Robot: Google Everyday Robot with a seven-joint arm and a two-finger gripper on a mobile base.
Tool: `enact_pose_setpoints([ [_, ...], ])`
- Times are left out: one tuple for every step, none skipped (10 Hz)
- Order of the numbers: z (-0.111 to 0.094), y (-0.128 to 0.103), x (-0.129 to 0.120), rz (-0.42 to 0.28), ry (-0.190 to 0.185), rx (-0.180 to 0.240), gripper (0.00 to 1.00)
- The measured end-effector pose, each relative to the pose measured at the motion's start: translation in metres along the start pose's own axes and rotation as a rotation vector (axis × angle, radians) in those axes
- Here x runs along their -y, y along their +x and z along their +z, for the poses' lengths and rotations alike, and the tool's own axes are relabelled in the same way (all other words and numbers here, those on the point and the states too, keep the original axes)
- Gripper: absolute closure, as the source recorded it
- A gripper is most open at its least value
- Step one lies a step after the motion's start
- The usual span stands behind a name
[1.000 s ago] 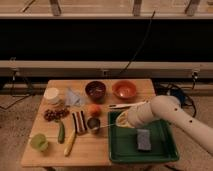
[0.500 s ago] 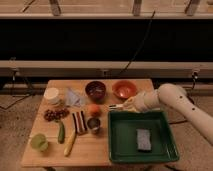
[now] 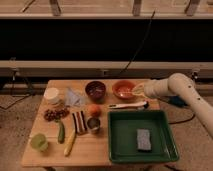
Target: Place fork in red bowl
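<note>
— Since leaving the spot above the left edge of the green tray point(image 3: 116, 136) a second ago, swung toward the far side. Gripper point(image 3: 137, 90) now at the right rim of the red bowl point(image 3: 120, 85), arm point(image 3: 187, 95) reaching in from the right.

— Meaning for the task?

— Probably the delivery stage. Fork point(image 3: 130, 92) visible only as a thin pale sliver inside the bowl's right half, right at the gripper's tip. Already dropped or yet to be let go: impossible to say. Jaws spread or pinching: cannot tell either.

— Room to move, starting from the left?

— Crowded on the left of the surface point(image 3: 100, 150): green cup point(image 3: 39, 142) near the near-left corner, white cup point(image 3: 51, 95) toward the far-left, nuts point(image 3: 55, 114) between them. Then a green vegetable point(image 3: 61, 132) and a yellow piece point(image 3: 70, 144), none of it near the work.

— And the middle?

— Dark bowl point(image 3: 95, 91) just left of the red one, close but apart. Worth avoiding any sweep leftward past the red rim. Orange fruit point(image 3: 94, 110) and small tin point(image 3: 93, 124) nearer.

— On the right?

— White-handled knife point(image 3: 129, 105) just near of the red bowl, between it and the tray. Sponge point(image 3: 144, 140) lying in the tray. Best retreat judged as up and back to the right, over the surface's right edge.
</note>
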Motion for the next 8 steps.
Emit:
enact_pose_setpoints([
  [0.002,0.004,0.007,0.012,0.014,0.007,1.0],
  [0.012,0.009,0.017,0.026,0.027,0.016,1.0],
  [0.024,0.01,0.026,0.036,0.034,0.026,1.0],
  [0.037,0.008,0.031,0.038,0.033,0.032,1.0],
  [0.044,0.007,0.033,0.039,0.034,0.036,1.0],
  [0.054,0.008,0.038,0.044,0.038,0.036,1.0],
  [0.063,0.008,0.042,0.045,0.038,0.036,0.98],
  [0.071,0.007,0.046,0.044,0.039,0.036,0.92],
])
